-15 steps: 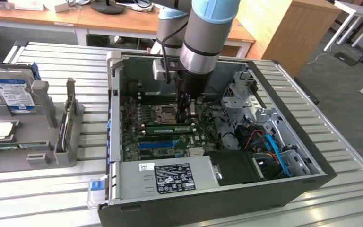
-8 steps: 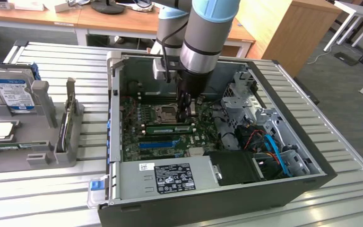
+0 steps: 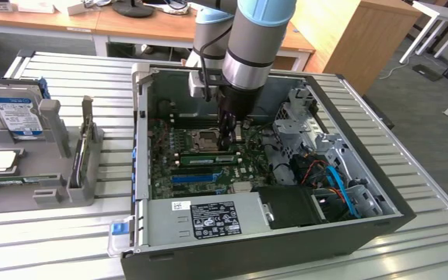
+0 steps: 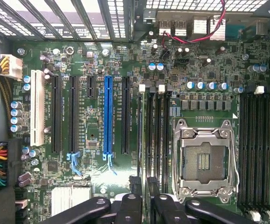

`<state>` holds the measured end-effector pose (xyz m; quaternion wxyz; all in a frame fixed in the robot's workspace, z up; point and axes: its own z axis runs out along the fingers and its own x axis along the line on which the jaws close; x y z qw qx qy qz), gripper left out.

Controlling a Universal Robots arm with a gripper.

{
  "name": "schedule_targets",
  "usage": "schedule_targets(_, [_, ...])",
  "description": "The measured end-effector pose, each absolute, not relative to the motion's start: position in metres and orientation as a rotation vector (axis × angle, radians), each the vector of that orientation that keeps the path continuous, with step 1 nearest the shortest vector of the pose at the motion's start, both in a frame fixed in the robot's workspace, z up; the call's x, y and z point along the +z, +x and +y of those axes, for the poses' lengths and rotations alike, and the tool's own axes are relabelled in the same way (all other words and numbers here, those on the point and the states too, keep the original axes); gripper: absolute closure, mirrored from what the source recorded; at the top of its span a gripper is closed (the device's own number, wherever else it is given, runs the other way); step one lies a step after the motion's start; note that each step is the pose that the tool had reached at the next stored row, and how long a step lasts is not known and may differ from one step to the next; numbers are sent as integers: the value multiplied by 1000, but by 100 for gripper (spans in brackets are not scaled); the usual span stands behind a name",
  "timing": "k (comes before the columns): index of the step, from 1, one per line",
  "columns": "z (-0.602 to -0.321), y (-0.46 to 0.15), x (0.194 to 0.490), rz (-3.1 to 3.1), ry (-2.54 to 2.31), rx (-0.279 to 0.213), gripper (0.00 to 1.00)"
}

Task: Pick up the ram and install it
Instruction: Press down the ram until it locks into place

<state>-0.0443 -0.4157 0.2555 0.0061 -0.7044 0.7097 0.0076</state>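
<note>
A robot arm (image 3: 249,52) pointed down into an open case (image 3: 286,256) on a slatted table (image 3: 430,198), gripper (image 3: 230,139) low over the motherboard (image 3: 165,175); a hard drive (image 3: 16,114) stood at the exterior view's left.

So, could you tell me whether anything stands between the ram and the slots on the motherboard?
Nothing visible does. The ram lies along the slots beside the CPU socket, directly under the pincer, with no cable or part between them.

Silver-grey arm (image 3: 249,55), light-blue cap (image 3: 267,11), black pincer (image 3: 230,137)
</note>
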Motion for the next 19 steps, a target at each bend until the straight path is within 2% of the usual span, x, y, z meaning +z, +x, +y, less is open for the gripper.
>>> schedule_targets(8, [-416, -44, 255, 2221, -2205, 24, 81])
schedule_targets(10, [-416, -44, 255, 2221, -2205, 24, 82])
schedule_targets(11, [-416, -44, 255, 2221, -2204, 24, 89])
schedule_targets(12, [-416, -44, 255, 2221, -2205, 24, 90])
schedule_targets(19, [-416, -44, 255, 2221, -2205, 24, 90])
